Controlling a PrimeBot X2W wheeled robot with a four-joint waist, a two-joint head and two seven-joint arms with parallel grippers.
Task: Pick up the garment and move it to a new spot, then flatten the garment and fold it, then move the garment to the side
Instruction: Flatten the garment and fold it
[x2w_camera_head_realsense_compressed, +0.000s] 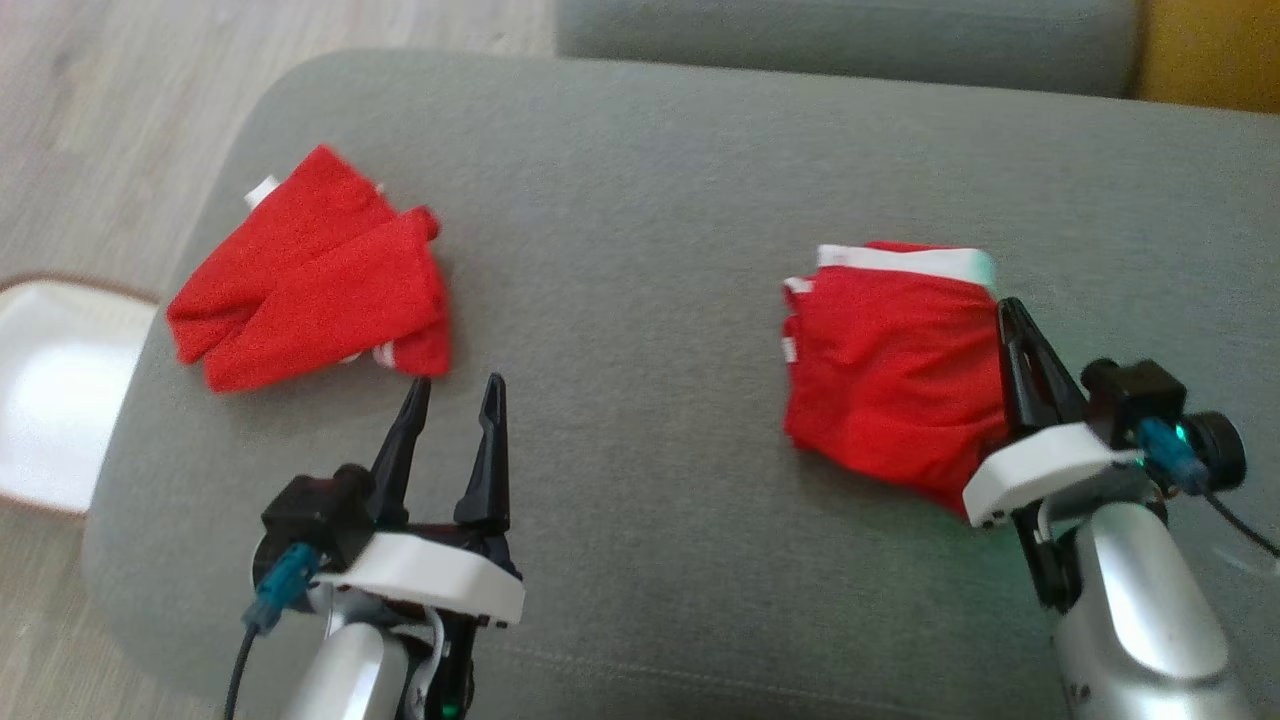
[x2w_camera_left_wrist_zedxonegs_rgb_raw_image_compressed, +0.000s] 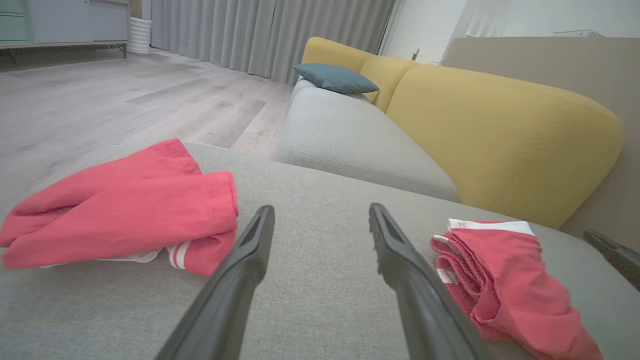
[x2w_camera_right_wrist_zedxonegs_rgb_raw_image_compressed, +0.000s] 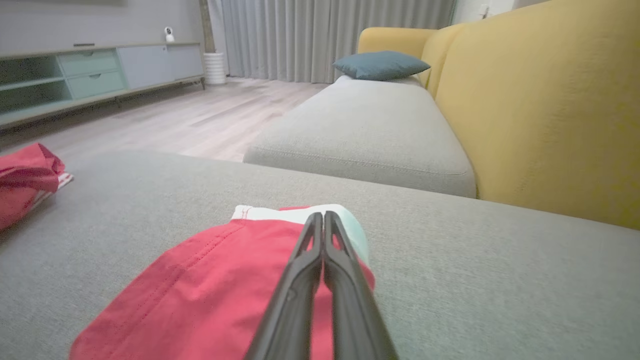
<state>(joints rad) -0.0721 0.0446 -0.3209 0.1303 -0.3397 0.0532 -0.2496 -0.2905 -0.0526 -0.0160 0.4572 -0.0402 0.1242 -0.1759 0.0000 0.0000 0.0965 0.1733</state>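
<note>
Two red garments lie on the grey ottoman (x2w_camera_head_realsense_compressed: 640, 180). The right garment (x2w_camera_head_realsense_compressed: 890, 370) (x2w_camera_left_wrist_zedxonegs_rgb_raw_image_compressed: 500, 280) (x2w_camera_right_wrist_zedxonegs_rgb_raw_image_compressed: 215, 280) is rumpled, with a white waistband at its far edge. My right gripper (x2w_camera_head_realsense_compressed: 1005, 310) (x2w_camera_right_wrist_zedxonegs_rgb_raw_image_compressed: 320, 216) is shut at that garment's right edge, its fingers pressed together on the cloth just short of the waistband. The other red garment (x2w_camera_head_realsense_compressed: 310, 280) (x2w_camera_left_wrist_zedxonegs_rgb_raw_image_compressed: 125, 210) (x2w_camera_right_wrist_zedxonegs_rgb_raw_image_compressed: 25, 180) lies folded at the left. My left gripper (x2w_camera_head_realsense_compressed: 455, 385) (x2w_camera_left_wrist_zedxonegs_rgb_raw_image_compressed: 321, 210) stands open just right of it, with nothing between its fingers.
A white tray (x2w_camera_head_realsense_compressed: 50, 390) sits on the wooden floor left of the ottoman. Beyond the ottoman stands a grey sofa seat (x2w_camera_right_wrist_zedxonegs_rgb_raw_image_compressed: 365, 130) with a yellow back (x2w_camera_left_wrist_zedxonegs_rgb_raw_image_compressed: 500, 135) and a blue cushion (x2w_camera_left_wrist_zedxonegs_rgb_raw_image_compressed: 335, 77). Bare ottoman surface lies between the two garments.
</note>
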